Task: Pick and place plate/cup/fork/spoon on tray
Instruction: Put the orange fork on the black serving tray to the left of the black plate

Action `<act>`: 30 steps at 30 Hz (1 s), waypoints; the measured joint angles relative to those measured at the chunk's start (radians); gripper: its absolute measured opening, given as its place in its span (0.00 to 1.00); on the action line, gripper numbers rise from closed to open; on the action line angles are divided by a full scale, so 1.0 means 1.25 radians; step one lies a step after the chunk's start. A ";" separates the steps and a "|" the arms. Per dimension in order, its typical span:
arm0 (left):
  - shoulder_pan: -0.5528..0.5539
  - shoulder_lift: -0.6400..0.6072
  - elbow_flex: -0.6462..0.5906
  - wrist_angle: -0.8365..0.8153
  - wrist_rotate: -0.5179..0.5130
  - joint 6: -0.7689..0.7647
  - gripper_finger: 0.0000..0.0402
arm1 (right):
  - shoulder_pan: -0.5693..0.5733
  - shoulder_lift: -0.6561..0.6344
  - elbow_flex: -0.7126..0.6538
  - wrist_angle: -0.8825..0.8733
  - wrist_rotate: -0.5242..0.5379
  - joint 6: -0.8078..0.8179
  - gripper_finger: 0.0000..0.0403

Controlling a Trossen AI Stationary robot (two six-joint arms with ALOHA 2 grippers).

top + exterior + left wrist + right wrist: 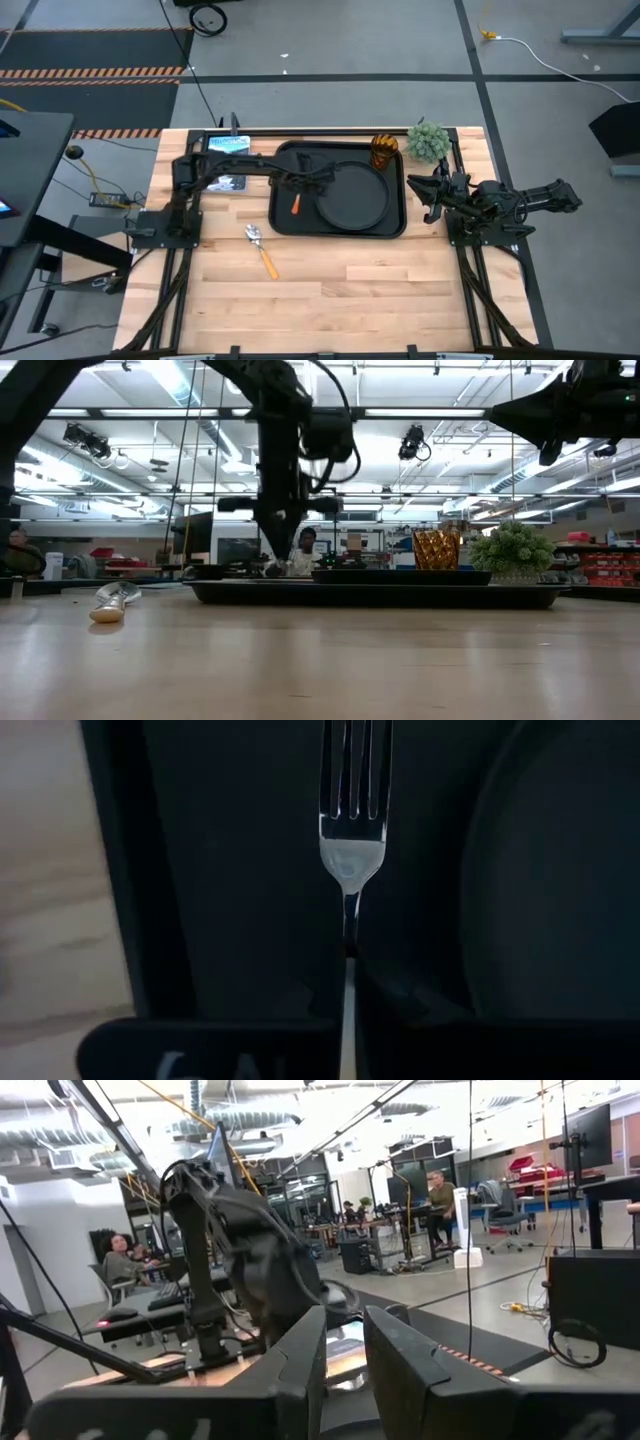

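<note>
The black tray lies mid-table with the round black plate on its right part and the amber cup at its far right corner. The fork is over the tray's left part, left of the plate. My left gripper reaches over the tray and is shut on the fork. The spoon lies flat on the wood, near-left of the tray. My right gripper hangs raised and open by the tray's right edge, holding nothing. My left gripper pinches the fork's slim neck between its two fingers, just behind the tines where the metal meets the handle. The fingers come from above, pointing down, across the fork. The fork is level over the tray floor; I cannot tell whether it touches it.
A small green potted plant stands on the table by the tray's far right corner, beside the cup. A blue-and-white flat item lies at the far left. Bare wood spreads across the near half of the table.
</note>
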 joint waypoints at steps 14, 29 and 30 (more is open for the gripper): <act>0.002 0.066 0.000 0.029 0.046 -0.124 0.06 | 0.000 0.000 0.000 0.002 0.000 0.000 0.19; 0.004 0.108 0.001 0.062 0.043 -0.130 0.06 | 0.000 0.000 0.000 0.001 0.000 0.000 0.19; 0.003 0.108 0.001 0.064 0.037 -0.130 0.06 | 0.000 0.000 0.000 0.002 0.000 0.000 0.19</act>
